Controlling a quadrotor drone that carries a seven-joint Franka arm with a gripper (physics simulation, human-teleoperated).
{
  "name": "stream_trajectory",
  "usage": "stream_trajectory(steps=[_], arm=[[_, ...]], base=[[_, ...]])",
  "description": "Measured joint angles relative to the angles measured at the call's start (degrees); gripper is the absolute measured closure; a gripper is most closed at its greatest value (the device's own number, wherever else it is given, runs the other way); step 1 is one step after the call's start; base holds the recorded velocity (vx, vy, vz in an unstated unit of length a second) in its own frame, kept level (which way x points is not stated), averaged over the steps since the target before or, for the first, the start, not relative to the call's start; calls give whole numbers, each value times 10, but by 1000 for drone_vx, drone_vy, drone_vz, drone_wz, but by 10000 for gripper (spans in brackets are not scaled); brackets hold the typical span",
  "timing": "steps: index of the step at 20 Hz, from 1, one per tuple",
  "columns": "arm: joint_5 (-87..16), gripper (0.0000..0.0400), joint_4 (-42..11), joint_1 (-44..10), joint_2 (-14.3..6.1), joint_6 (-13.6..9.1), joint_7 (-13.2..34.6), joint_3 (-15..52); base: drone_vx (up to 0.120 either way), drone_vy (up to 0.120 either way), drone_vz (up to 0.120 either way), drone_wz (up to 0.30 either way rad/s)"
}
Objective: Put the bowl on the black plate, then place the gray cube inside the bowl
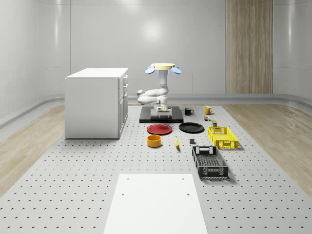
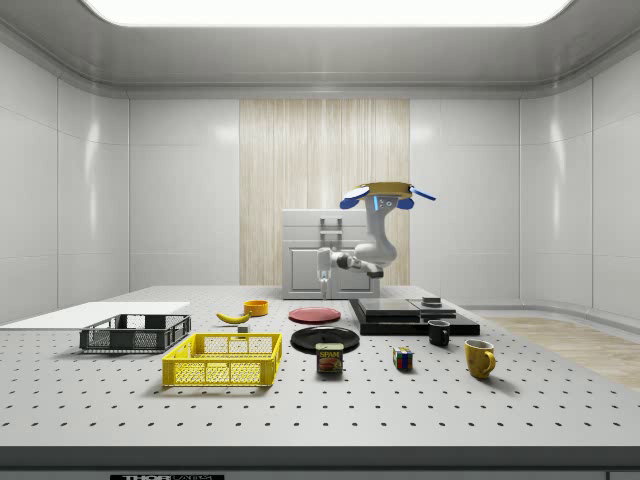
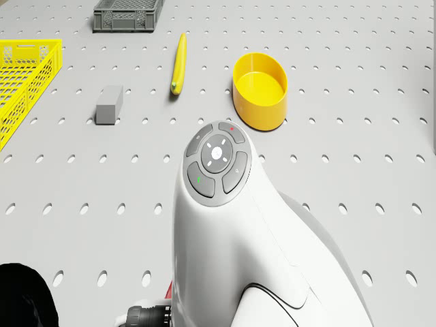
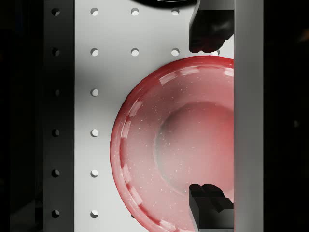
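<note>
The yellow bowl [image 1: 154, 141] [image 3: 259, 88] [image 2: 256, 307] stands upright on the perforated table, in front of the red plate [image 1: 159, 128]. The black plate [image 1: 191, 127] [image 2: 325, 338] lies beside the red one, on the whole-scene view's right. A small gray cube [image 1: 192, 142] [image 3: 109, 104] rests near the banana [image 3: 178, 63]. My drone [image 1: 163, 66] [image 2: 387, 192] hovers over the black platform [image 1: 161, 118]. The arm hangs below it. My gripper [image 4: 211, 116] [image 2: 324, 270] is open above the red plate [image 4: 169, 145], holding nothing, well short of the bowl.
A white cabinet [image 1: 96, 102] stands at the whole-scene view's left. A yellow crate [image 1: 223, 137] and a dark crate [image 1: 209, 162] sit to the right of the plates. Two mugs [image 1: 188, 111] [image 1: 207, 110], a can [image 2: 329, 357] and a puzzle cube [image 2: 402, 358] lie nearby. A white sheet [image 1: 156, 204] covers the front.
</note>
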Motion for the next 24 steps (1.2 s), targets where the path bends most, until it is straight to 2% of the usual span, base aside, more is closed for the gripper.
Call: stream_trajectory(steps=[16,19,24], arm=[[13,0,2,-7,-29,27,7,6],[15,0,2,-9,-34,32,8,7],[19,0,2,-11,-42,39,9,9]], base=[[120,0,-7,0],[120,-107,0,0],[120,-8,0,0]])
